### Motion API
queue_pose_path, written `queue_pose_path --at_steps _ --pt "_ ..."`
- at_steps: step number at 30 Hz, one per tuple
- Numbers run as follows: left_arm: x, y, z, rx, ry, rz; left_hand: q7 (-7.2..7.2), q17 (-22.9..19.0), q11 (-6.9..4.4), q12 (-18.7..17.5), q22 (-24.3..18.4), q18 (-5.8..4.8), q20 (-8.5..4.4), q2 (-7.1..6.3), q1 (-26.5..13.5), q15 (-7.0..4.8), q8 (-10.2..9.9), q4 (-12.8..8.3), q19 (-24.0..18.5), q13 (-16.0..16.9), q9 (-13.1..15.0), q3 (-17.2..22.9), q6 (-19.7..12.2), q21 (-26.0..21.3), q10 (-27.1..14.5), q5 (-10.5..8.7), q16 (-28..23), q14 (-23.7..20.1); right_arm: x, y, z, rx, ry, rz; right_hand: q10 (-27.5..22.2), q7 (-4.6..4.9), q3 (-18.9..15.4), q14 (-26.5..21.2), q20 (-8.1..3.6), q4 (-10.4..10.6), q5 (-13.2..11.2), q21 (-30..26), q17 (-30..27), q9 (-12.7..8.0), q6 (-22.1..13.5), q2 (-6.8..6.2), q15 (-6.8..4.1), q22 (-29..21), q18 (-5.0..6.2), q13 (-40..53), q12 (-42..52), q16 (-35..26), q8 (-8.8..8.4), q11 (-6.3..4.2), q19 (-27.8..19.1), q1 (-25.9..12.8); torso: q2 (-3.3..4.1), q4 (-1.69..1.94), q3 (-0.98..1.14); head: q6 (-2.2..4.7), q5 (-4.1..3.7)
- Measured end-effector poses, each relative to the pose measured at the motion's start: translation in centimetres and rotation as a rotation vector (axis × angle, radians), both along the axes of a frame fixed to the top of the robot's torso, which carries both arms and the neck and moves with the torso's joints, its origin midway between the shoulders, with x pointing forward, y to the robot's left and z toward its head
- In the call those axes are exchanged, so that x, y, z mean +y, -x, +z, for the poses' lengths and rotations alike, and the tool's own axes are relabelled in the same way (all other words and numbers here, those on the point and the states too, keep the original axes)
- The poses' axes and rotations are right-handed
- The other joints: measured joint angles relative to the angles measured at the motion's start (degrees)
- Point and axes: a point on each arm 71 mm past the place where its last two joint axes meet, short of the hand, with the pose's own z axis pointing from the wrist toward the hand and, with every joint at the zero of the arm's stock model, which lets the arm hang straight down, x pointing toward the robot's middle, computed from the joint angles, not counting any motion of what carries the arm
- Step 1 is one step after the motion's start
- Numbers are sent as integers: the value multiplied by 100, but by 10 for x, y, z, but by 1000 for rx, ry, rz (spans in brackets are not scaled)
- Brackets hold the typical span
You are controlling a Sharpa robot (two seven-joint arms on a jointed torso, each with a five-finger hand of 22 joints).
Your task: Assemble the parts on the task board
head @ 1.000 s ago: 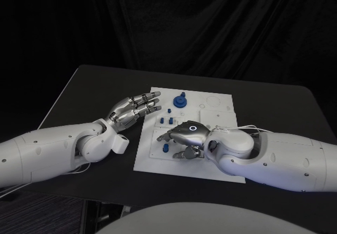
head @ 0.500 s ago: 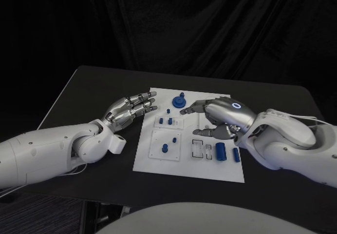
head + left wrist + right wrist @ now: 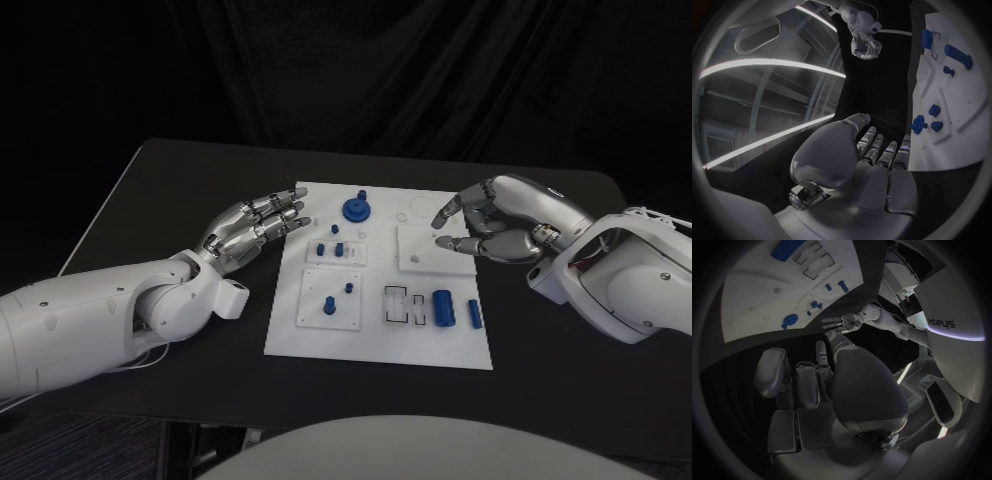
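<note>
Assembly is being left partly done.
Blue parts (image 3: 443,308) are lying loose on the task board (image 3: 378,340); nothing is being held: left hand (image 3: 257,228) fingers apart, right hand (image 3: 498,219) fingers curled.

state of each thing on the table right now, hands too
left hand: open, fingers apart, beside the board's left edge, holding nothing
right hand: fingers curled, over the board's right edge, nothing seen in it
task board: flat on the table
round blue part: upright on the board
two blue cylinders: lying on the board
</note>
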Motion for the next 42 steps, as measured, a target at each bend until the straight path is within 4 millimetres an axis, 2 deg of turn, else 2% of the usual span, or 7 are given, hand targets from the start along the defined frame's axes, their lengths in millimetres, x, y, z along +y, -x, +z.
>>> queue_pose_path --at_steps 2,5,12,15,24,36,42 --pt "0 0 0 5 6 4 0 0 0 0 0 0 0 0 0 0 0 -16 0 0 0 16 0 0 0 0 0 0 -8 1 -9 42 12 -47 317 -76 -67 37 -81 83 60 533 143 124 50 8 -64 0 -125 183 106 263 184 -79 86 -190 4 -4 1 0 -9" --pt "0 0 0 10 14 7 0 0 0 0 5 0 0 0 0 0 0 -16 0 0 0 16 0 0 0 0 0 0 -16 1 -20 99 41 -106 396 -138 -247 34 -123 185 77 1101 178 382 43 70 -118 0 -155 231 120 533 483 -146 103 -1010 11 -5 4 0 -31" --pt "3 1 1 18 22 20 -21 0 0 21 5 1 0 0 0 0 0 -6 0 -1 0 25 21 0 0 34 0 0 -25 6 -47 245 147 -212 407 -295 -156 39 -214 205 -70 1458 178 1339 -259 79 -196 0 -244 231 120 640 1402 -223 113 -1872 20 13 4 0 -138" --pt "3 1 1 20 25 21 -21 0 0 21 5 1 0 0 0 0 0 0 0 -1 0 32 21 0 0 34 0 0 -25 8 -55 288 192 -238 395 -305 -117 22 -214 212 -147 1475 178 1551 -330 95 -212 0 -244 231 120 641 1572 -250 113 -2042 23 27 4 0 -198" --pt "3 0 0 24 30 23 -21 0 0 21 5 1 0 0 0 0 0 0 0 -1 4 31 21 0 0 34 0 0 -23 11 -71 366 284 -270 395 -315 -118 43 -255 212 -376 1475 177 1737 -422 180 -231 0 -242 230 120 640 1645 -250 113 -2301 27 31 12 0 -300" --pt "3 0 0 26 32 23 -21 0 0 21 5 2 0 0 0 0 0 0 1 -1 4 31 21 0 0 33 0 0 -17 15 -91 444 362 -284 395 -304 -118 43 -255 212 -636 1428 176 1749 -473 223 -231 0 -241 229 120 612 1615 -250 113 -2661 23 24 10 0 -281" --pt "3 0 -1 27 33 22 -21 0 -1 21 5 2 0 0 0 0 0 0 1 3 4 31 21 0 0 33 0 0 -17 16 -99 467 386 -288 394 -304 -118 43 -255 212 -953 1401 176 1760 -473 275 -231 -1 -241 229 120 589 1578 -250 113 -2882 22 24 8 0 -263"
